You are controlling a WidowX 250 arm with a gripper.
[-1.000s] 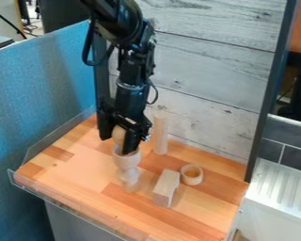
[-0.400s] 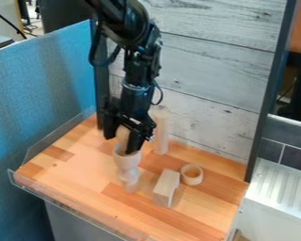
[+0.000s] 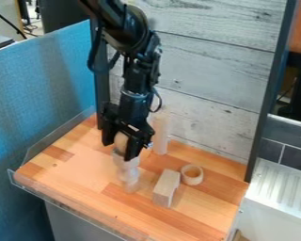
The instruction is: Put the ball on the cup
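Background: pale plank wall [image 3: 197,80] at the upper centre and right of the frame, blue partition [image 3: 46,103] at the left, butcher-block worktop [image 3: 71,193] across the lower half. The black robot arm [image 3: 137,61] comes in from the top edge, and its two-finger gripper [image 3: 119,150] hangs left of centre. The light wooden ball [image 3: 121,140] sits between the fingers, one on each side; I take it as gripped, with no release visible. Directly below is the wooden cup [image 3: 126,163], upright above a narrower, rounded lower section; cannot tell whether that is its stem or a separate piece. Change: over the last two frames the gripper has shifted slightly toward the right of the frame, then come down, bringing the ball down with it to the cup's mouth. The fingers now overlap the rim, which showed more plainly before. Whether ball and rim are touching cannot be told. Cup position: no shift noted. Reading: the carry looks finished and the step in hand is seating the ball. Next, probably a small settling move, then an even opening of the fingers and a straight lift. Risk: the tall, slim support could tip if a finger catches the rim, or the ball could roll off if let go off-centre.
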